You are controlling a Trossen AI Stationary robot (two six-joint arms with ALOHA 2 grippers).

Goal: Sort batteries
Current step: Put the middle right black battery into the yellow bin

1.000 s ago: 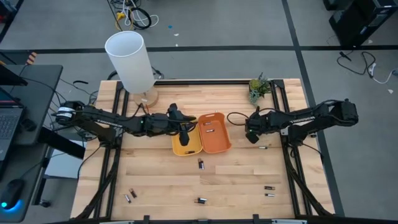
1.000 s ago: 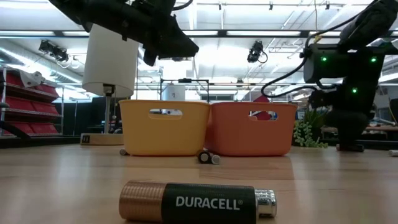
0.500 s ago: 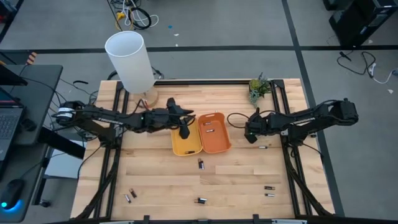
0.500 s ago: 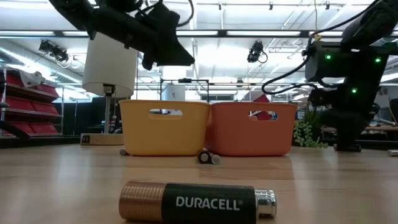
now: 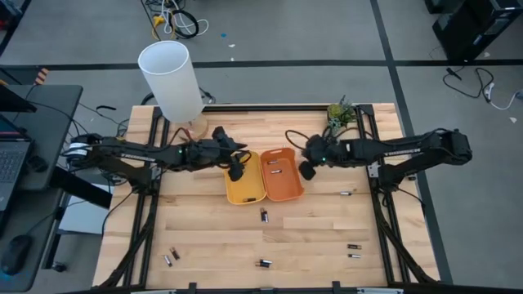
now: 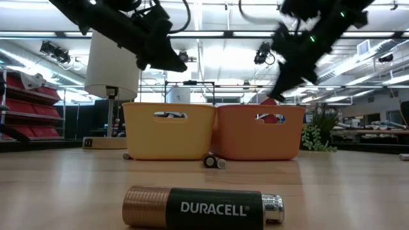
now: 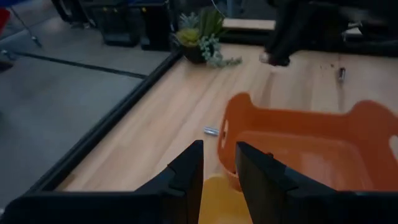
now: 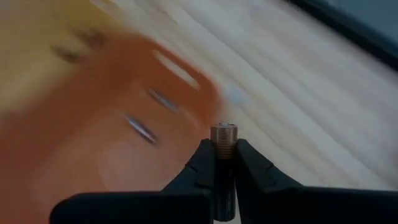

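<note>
The batteries are small cells scattered on the wooden table: one (image 5: 264, 215) near the trays, others (image 5: 263, 263), (image 5: 168, 259), (image 5: 353, 247) toward the near edge, and a copper-and-black one (image 6: 203, 207) close to the low camera. The orange tray (image 5: 292, 189) holds two cells (image 5: 274, 167); the yellow tray (image 5: 245, 196) stands left of it, touching it. My right gripper (image 5: 308, 169) hovers at the orange tray's right rim, shut on a battery. My left gripper (image 5: 235, 171) hangs over the yellow tray's far left rim, open by a narrow gap and empty (image 7: 219, 168). My right gripper pinches a battery between its two fingers (image 8: 205, 165). The cell lies along the fingers, and its copper-coloured end (image 8: 223, 134) sticks out past the fingertips. The gripper comes slanting down from the table's right, and the battery is lifted clear of table and tray.
A white cylindrical lamp (image 5: 170, 80) stands on its wooden base at the far left of the table. A small potted plant (image 5: 339, 114) sits at the far right corner. One more cell (image 5: 346, 193) lies right of the orange tray. Open wood stretches across the table's middle and near half.
My right gripper has swung from the table's right side toward the left and risen, carrying the battery to the orange tray's right rim. My left gripper has shifted slightly over the yellow tray toward the table's left and far edge.
</note>
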